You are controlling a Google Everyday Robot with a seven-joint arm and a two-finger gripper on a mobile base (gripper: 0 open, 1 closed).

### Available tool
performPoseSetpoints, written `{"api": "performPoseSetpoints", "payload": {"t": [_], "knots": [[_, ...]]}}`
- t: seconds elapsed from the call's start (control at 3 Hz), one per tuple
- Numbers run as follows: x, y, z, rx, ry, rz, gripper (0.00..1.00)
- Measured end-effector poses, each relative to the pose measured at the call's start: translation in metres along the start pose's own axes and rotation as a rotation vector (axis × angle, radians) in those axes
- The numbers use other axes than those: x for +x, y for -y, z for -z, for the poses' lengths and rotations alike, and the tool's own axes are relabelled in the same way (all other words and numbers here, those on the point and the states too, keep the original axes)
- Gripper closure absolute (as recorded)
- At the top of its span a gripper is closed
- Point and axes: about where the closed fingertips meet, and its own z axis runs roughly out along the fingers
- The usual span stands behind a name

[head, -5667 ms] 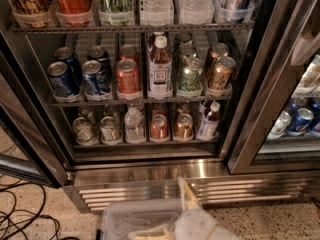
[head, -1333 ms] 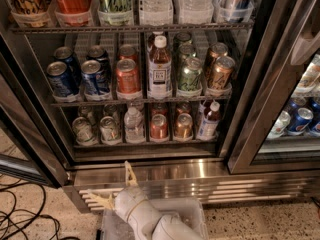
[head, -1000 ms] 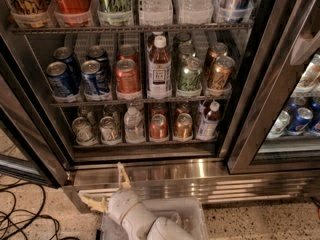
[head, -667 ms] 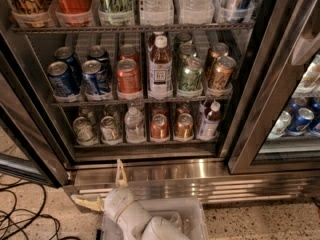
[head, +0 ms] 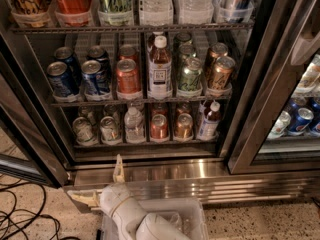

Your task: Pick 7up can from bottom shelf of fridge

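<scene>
The fridge [head: 210, 171] stands open in front of me. On its bottom shelf [head: 145, 144], at the left, stand two pale silvery cans with green markings: the 7up can [head: 109, 128] and a similar one [head: 82, 130] beside it. My gripper [head: 100, 182] is open, low in front of the steel base below the shelf's left part. One finger [head: 118, 166] points up and the other [head: 82, 198] points left. It holds nothing and is well below the cans.
The bottom shelf also holds a water bottle [head: 134, 124], two copper cans [head: 159, 126], and a white-capped bottle [head: 208, 120]. A clear plastic bin [head: 192, 216] sits on the floor under my arm. Cables [head: 20, 216] lie at the left. A shut glass door [head: 280, 84] is at the right.
The gripper has swung from the lower middle leftward to the steel base. Over the last second it has only crept slightly left. The cans have not moved.
</scene>
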Motion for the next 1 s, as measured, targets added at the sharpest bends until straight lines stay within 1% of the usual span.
{"api": "performPoseSetpoints", "payload": {"t": [0.33,0.67,1.0], "knots": [[-0.010,-0.001,0.024,-0.011,-0.077,-0.006,0.00],[-0.006,-0.015,0.054,-0.060,-0.175,-0.052,0.02],[0.005,-0.036,0.065,-0.118,-0.220,-0.106,0.00]]}}
